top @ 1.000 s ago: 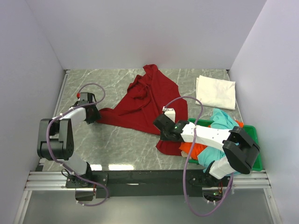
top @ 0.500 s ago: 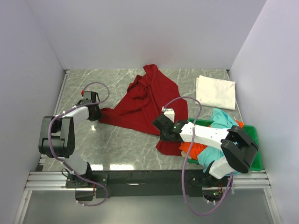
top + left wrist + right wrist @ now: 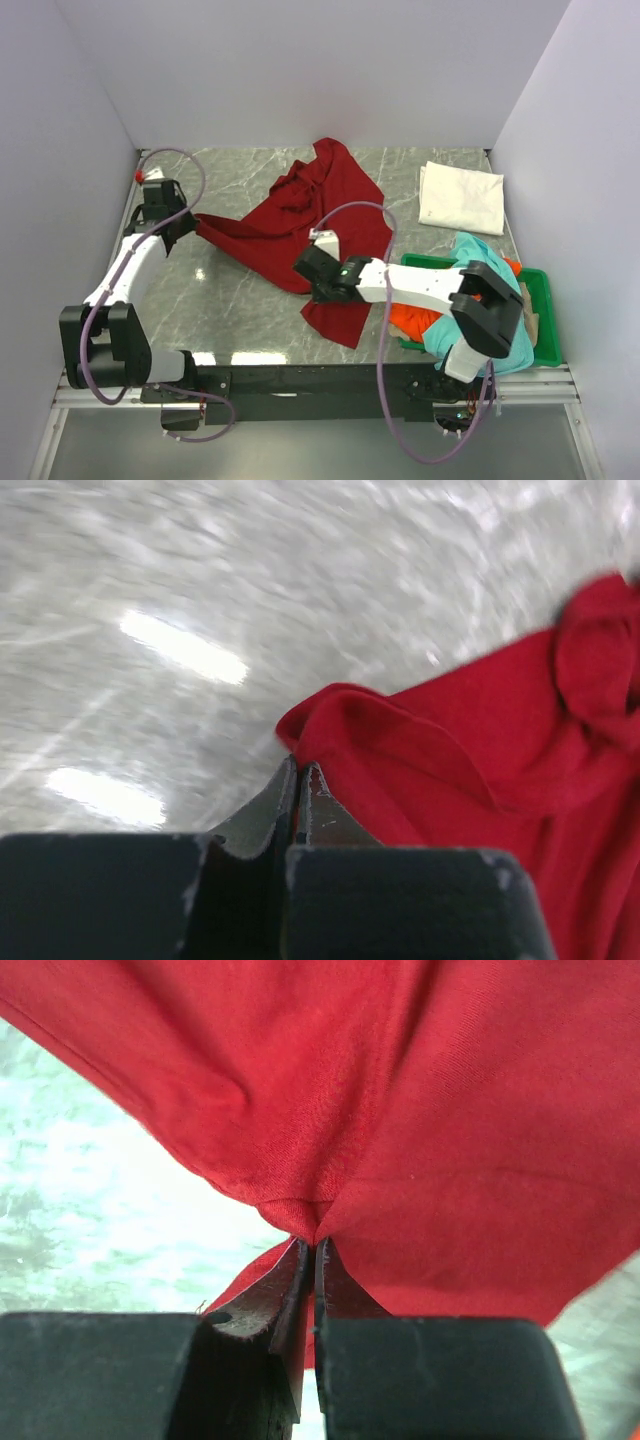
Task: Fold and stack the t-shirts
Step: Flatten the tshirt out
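Observation:
The large dark red t-shirt [image 3: 300,220] lies crumpled across the middle of the marble table. My left gripper [image 3: 188,222] is shut on its left corner, seen red in the left wrist view [image 3: 480,740] at the fingertips. My right gripper [image 3: 312,275] is shut on the shirt's near edge, with the cloth [image 3: 400,1110] pinched between the fingers. The white t-shirt [image 3: 460,197] lies folded at the back right. The orange t-shirt [image 3: 408,320] and the teal t-shirt [image 3: 480,262] are heaped in and over the green tray.
The green plastic tray [image 3: 536,285] stands at the near right with the two shirts spilling over its rim. White walls close the table at the back and on both sides. The right arm's cable [image 3: 385,330] loops over the near table.
My left gripper has pulled the red shirt's corner leftward and toward the back. My right gripper has moved left with the shirt's near edge, dragging the shirt across the table.

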{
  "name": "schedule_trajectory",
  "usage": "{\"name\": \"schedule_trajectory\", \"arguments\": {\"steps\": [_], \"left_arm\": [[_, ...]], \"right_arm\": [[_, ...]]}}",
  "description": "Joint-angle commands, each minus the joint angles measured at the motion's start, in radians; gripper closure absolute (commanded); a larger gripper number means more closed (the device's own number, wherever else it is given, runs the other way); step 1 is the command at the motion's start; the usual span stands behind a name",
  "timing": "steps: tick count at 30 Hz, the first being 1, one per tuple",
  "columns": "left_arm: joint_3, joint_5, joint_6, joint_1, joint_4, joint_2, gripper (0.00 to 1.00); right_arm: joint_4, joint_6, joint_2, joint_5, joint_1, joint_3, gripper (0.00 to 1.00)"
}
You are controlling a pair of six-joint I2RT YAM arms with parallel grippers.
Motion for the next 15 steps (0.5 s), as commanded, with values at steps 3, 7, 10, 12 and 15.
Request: {"name": "schedule_trajectory", "arguments": {"steps": [3, 7, 10, 12, 15], "left_arm": [[-0.038, -0.031, -0.043, 0.066, 0.044, 0.0, 1.0], [-0.076, -0.053, -0.06, 0.086, 0.087, -0.053, 0.99], [-0.098, -0.053, -0.065, 0.086, 0.096, -0.087, 1.0], [-0.107, -0.037, -0.068, 0.087, 0.101, -0.099, 1.0], [-0.11, -0.016, -0.068, 0.086, 0.098, -0.104, 1.0]], "right_arm": [[-0.052, 0.002, 0.076, 0.029, 0.061, 0.101, 0.72], [-0.075, 0.042, -0.014, 0.052, 0.074, 0.052, 0.49], [-0.09, 0.1, -0.127, 0.072, 0.09, -0.037, 0.49], [-0.098, 0.125, -0.192, 0.069, 0.104, -0.117, 0.49], [-0.132, 0.191, -0.224, 0.068, 0.123, -0.219, 0.49]]}}
